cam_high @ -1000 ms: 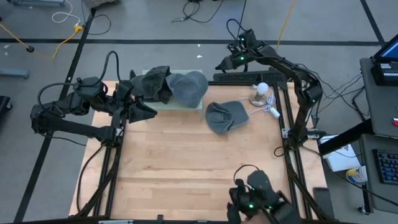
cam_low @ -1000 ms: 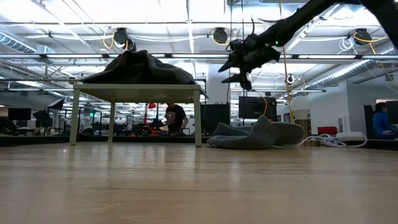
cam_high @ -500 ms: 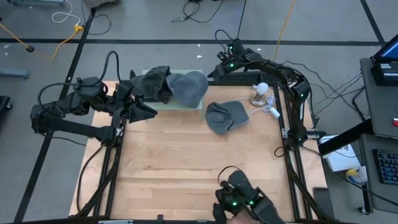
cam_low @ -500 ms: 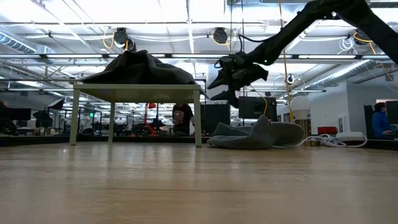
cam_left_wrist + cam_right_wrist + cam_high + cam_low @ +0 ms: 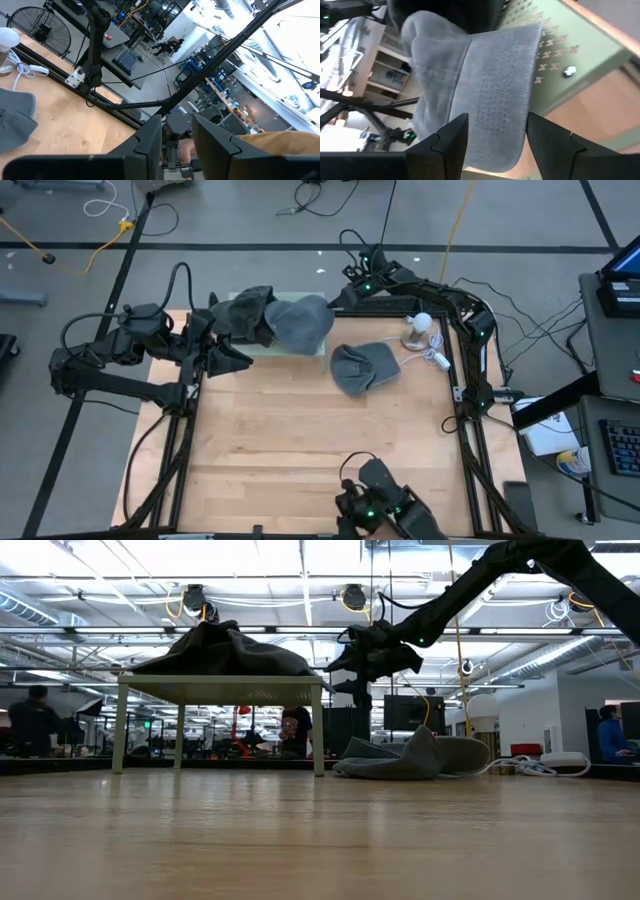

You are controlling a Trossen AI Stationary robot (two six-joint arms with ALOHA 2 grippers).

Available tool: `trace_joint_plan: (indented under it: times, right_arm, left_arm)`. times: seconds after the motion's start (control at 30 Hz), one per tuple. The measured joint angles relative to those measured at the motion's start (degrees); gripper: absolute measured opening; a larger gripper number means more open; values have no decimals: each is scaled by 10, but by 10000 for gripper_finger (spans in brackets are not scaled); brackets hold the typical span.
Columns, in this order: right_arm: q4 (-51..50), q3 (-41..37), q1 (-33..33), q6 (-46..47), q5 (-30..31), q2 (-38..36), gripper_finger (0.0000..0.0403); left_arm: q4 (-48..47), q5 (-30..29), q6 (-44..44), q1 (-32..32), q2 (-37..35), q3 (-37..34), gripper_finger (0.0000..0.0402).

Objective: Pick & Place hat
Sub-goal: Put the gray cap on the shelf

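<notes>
Hats sit in two spots: a light grey hat (image 5: 302, 321) and a darker one (image 5: 247, 314) on the small green stand (image 5: 300, 350) in the upper left-centre of the high view, and a third grey hat (image 5: 362, 366) flat on the wooden surface (image 5: 300, 440) at centre. Right gripper (image 5: 338, 295) hangs just beside the light grey hat, fingers (image 5: 451, 142) spread apart, grasping nothing. Left gripper (image 5: 232, 356) waits at the stand's left edge, fingers (image 5: 150, 140) parted and empty.

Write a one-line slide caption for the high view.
Right tool open beside the light grey hat on the green stand; another grey hat lies on the table.
</notes>
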Motion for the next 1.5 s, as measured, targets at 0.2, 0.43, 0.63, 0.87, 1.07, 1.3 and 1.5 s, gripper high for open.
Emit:
trace_joint_plan:
  times: [0.2,0.43,0.63,0.87,1.07,1.3,1.5]
  right_arm:
    - [0,0,2,3,-54,0,164]
    - [0,0,2,37,-78,0,114]
    - [0,0,13,35,-76,0,31]
    - [-1,0,21,59,-78,-2,10]
    - [-18,0,17,83,-82,-32,4]
    - [-72,0,5,91,-65,-99,2]
    - [-168,0,-8,72,32,-160,1]
  left_arm:
    - [0,0,1,0,0,0,113]
    - [-1,0,2,0,0,0,113]
    - [-1,0,2,0,0,0,113]
    - [-1,0,19,0,0,0,113]
    - [-1,0,19,0,0,0,113]
    - [-1,-16,29,0,0,0,113]
    - [0,-54,32,0,0,0,113]
